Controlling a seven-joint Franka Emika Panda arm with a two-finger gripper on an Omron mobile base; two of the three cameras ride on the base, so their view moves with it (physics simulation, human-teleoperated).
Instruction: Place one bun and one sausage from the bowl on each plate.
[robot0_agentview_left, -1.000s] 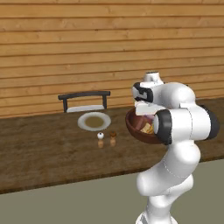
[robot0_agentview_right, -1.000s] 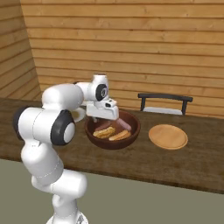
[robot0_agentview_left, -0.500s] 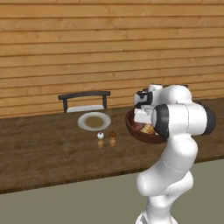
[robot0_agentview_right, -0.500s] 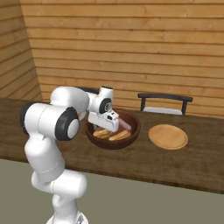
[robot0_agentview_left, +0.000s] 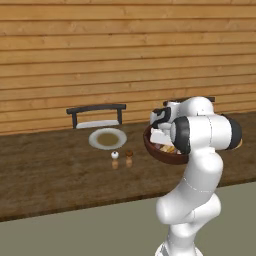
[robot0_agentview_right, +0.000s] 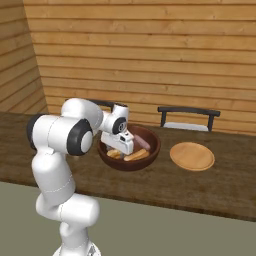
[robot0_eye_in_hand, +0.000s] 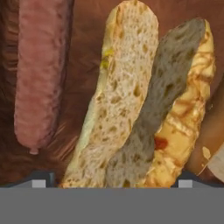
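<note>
The dark glossy bowl sits on the counter; its rim also shows past my arm. Inside lie tan buns and a reddish sausage. My gripper is down inside the bowl. Up close, a split bun lies lengthwise between my spread fingertips, with a sausage to its left and a second browned bun to its right. The gripper is open and holds nothing. A grey-white plate lies left of the bowl, a tan plate right of it.
Two small shakers, one white and one brown, stand between the grey plate and the bowl. Dark chair backs stand behind the plates against the wooden wall. The counter's front edge runs just below the bowl.
My hand has dropped further into the bowl, ending low over the buns. Bowl, plates and shakers have stayed put.
</note>
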